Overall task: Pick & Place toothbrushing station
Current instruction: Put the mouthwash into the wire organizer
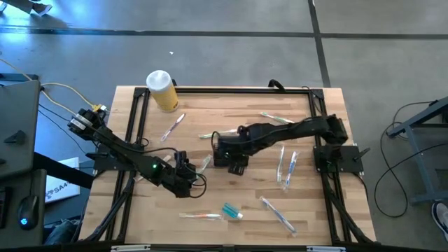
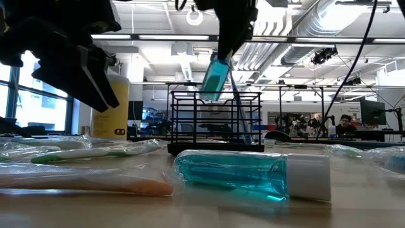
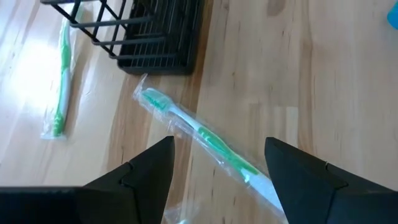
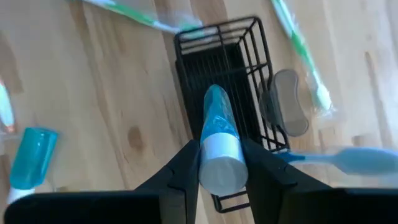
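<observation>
The toothbrushing station, a black wire caddy, stands on the wooden table near its middle. My right gripper hangs over the caddy, shut on a blue tube with a white cap. A bluish toothbrush leans inside the caddy. My left gripper is open just above a wrapped green toothbrush that lies flat on the table on the caddy's left. My right gripper pinches the tube's white cap end between its two fingers, which come from above and point steeply down. The tube is lifted clear and tilted, its blue end pointing down at the caddy's open top.
A second blue tube lies near the front edge. Several wrapped toothbrushes are scattered over the table. A yellow jar with a white lid stands at the far left corner.
</observation>
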Tool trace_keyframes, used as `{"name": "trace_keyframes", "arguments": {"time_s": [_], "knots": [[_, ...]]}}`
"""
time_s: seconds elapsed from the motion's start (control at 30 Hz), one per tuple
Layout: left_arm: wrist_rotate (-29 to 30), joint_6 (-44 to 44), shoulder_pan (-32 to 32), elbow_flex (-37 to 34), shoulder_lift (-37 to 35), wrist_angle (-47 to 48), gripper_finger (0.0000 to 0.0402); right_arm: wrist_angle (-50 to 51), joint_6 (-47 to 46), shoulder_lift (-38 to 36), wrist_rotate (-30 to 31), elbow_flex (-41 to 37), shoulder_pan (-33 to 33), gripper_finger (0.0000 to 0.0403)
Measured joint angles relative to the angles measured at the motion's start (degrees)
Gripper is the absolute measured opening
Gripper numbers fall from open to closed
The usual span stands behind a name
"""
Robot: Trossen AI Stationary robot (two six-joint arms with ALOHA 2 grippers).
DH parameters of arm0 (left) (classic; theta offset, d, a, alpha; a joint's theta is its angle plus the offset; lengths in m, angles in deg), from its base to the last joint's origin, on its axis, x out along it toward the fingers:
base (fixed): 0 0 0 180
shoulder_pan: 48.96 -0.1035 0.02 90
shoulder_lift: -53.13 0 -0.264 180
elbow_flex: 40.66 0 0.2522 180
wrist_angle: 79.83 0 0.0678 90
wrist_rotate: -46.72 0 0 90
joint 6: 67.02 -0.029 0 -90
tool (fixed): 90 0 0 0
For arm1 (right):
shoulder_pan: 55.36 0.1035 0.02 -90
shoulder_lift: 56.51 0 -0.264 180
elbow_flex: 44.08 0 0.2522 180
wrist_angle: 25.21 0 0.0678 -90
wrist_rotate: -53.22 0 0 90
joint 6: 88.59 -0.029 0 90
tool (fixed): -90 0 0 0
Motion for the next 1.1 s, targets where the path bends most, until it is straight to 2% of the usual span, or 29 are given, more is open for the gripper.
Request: {"name": "trace_keyframes", "arguments": {"time_s": [0.33, 0.63, 1.1], "knots": [[-0.1, -0.5, 0.0, -0.3, 0.0, -0.9, 0.0241, 5.4, 1.9, 4.8, -4.2, 5.8, -3.5, 0.0087], [-1.7, -2.1, 0.0, -0.3, 0.0, 1.0, 0.0241, 5.2, 6.2, 5.1, -8.3, 6.3, -6.0, 0.0087], [-3.6, -2.5, 0.0, -0.3, 0.1, 3.5, 0.0241, 5.6, 7.7, 10.4, -11.7, 6.2, -7.9, 0.0087]]}}
